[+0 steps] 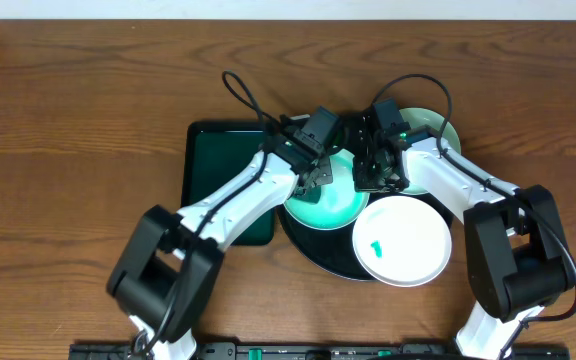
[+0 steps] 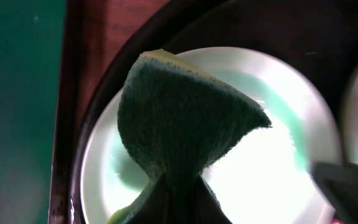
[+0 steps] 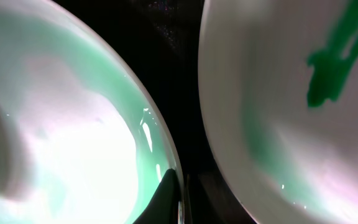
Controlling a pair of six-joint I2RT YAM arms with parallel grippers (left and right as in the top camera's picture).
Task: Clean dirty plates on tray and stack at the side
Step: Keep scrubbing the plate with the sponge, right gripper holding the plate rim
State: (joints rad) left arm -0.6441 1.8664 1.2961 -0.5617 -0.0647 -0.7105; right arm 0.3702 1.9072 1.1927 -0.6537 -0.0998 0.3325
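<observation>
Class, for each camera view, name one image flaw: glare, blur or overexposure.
Overhead: sharp, but the smeared plate is nearly blown white. Left wrist: glare washes out the mint plate beneath the sponge. Right wrist: everything soft from closeness, with glare on the mint plate and a fuzzy-edged green smear.

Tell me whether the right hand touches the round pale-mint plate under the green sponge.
Touching. The right wrist view shows the right hand shut on the rim of the round pale-mint plate.
</observation>
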